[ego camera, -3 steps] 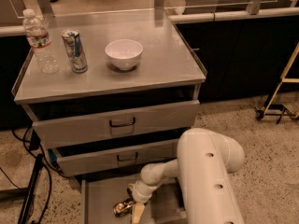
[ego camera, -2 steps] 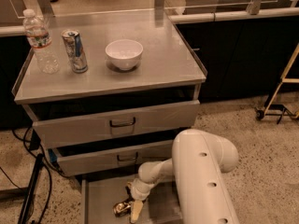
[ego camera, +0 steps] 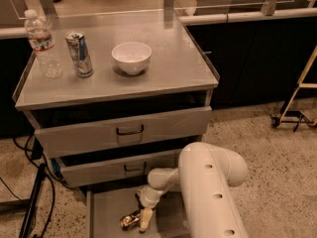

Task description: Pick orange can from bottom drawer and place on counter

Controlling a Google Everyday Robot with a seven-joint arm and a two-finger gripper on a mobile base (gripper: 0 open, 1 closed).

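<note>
Orange can (ego camera: 130,221) lies low on the floor of the bottom drawer (ego camera: 106,209), touching the left side of the gripper (ego camera: 145,219), which points down into the drawer. The gripper is open, not clenched on the can but merely beside it. The white arm (ego camera: 213,192) reaches in from the right, its wrist just under the front of the middle drawer (ego camera: 121,167).

Risk: the uneven can may slip or roll aside if the grasp is off-centre, and a straight lift may knock the wrist against the middle drawer.

The counter (ego camera: 173,58) above carries a bowl (ego camera: 131,57), a blue can (ego camera: 79,54) and a water bottle (ego camera: 42,44).

The bottom drawer's front is cut off, and the arm hides its right side.
</note>
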